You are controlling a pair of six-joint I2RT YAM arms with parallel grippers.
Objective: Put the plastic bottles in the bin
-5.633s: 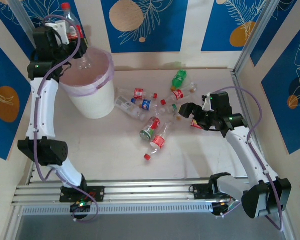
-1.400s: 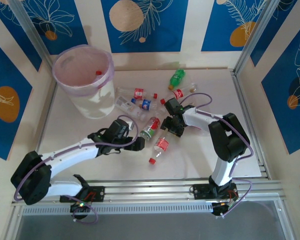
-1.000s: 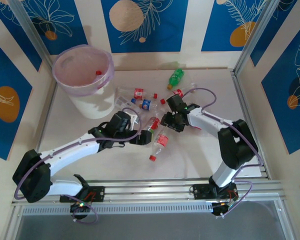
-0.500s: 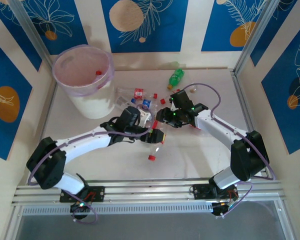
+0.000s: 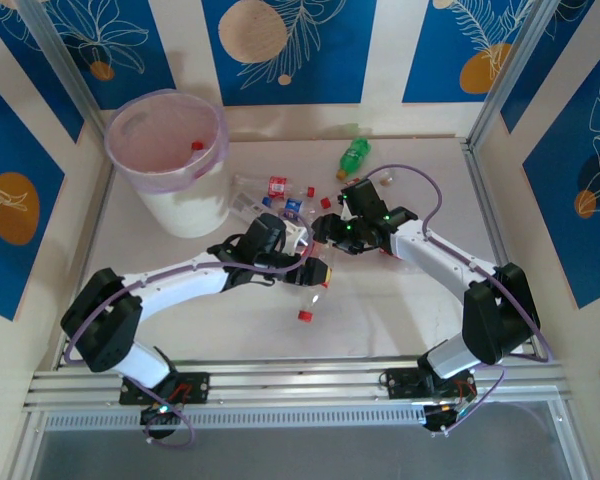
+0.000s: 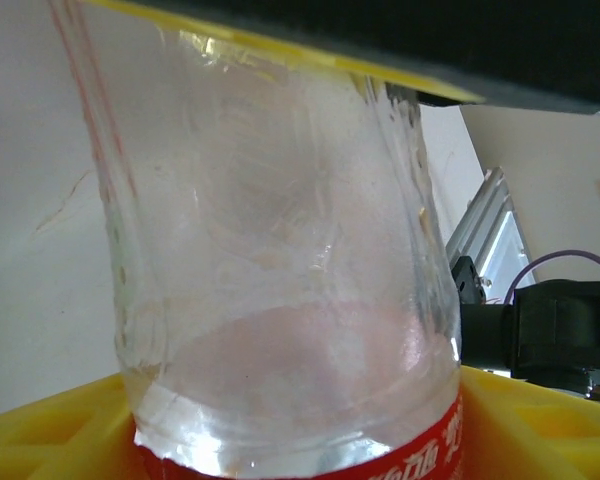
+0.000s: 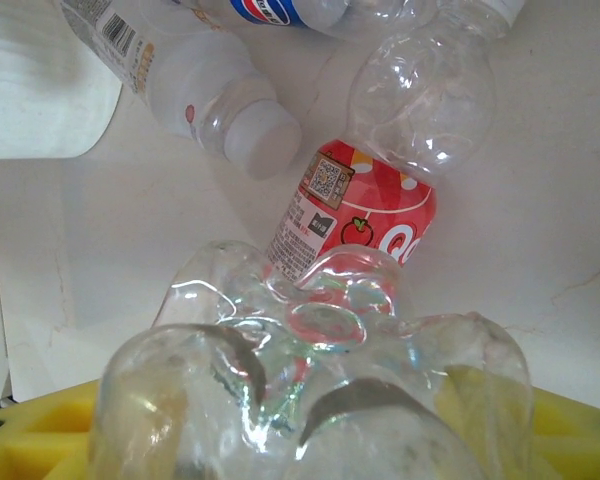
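Tabletop (image 5: pixel 400 300) centre: left gripper (image 5: pixel 302 262) clamps a red-labelled bottle (image 6: pixel 280 300); right gripper (image 5: pixel 325 231) at the same clear bottle (image 7: pixel 310 400), clamped or apart unclear.

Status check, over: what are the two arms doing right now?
Left gripper closed on clear red-labelled plastic bottle. Right gripper around the same clear bottle, grip unclear. Round white pink-lined bin far left, grippers close together.
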